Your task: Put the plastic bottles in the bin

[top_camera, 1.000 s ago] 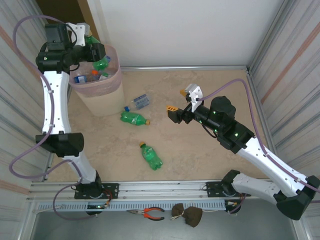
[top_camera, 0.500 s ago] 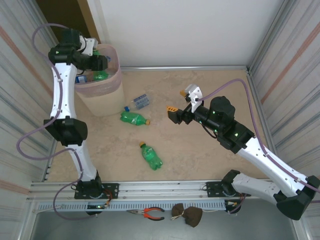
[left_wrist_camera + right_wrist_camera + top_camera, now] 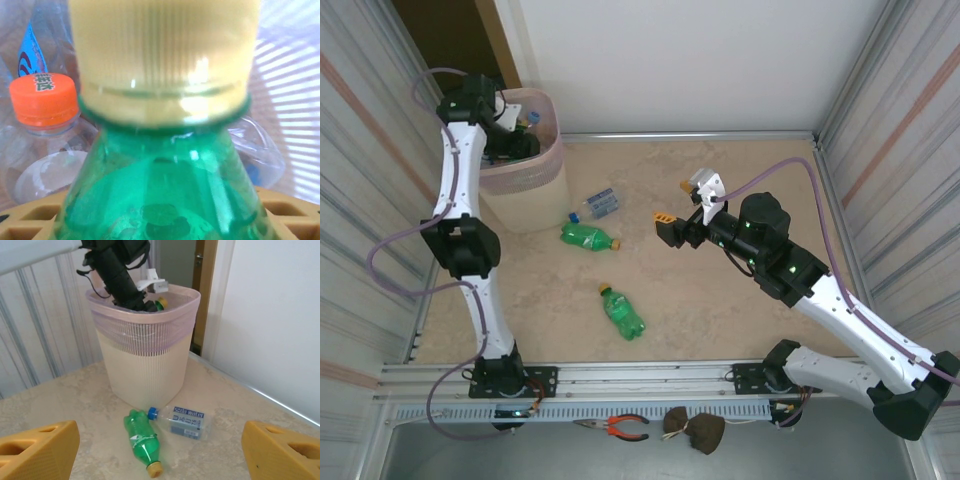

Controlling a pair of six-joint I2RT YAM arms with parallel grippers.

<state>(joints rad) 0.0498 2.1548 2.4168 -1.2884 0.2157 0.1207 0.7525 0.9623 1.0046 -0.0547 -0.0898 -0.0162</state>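
Place: a robot test cell, in a lab or workshop.
Walls: ribbed panels (image 3: 360, 200) fence my desk (image 3: 700, 310) on both sides, with a plain white board (image 3: 670, 60) behind.
Mounting: my arms are bolted to an aluminium rail (image 3: 650, 376) at the near edge.
Tools: pliers (image 3: 620, 428) lie just below that rail.

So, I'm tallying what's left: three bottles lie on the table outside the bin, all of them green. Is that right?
Not quite. Three bottles do lie outside the bin, but only two are green: a green bottle near the bin and another green bottle nearer the arm bases. The third is a clear water bottle with a blue label, as the top view shows.
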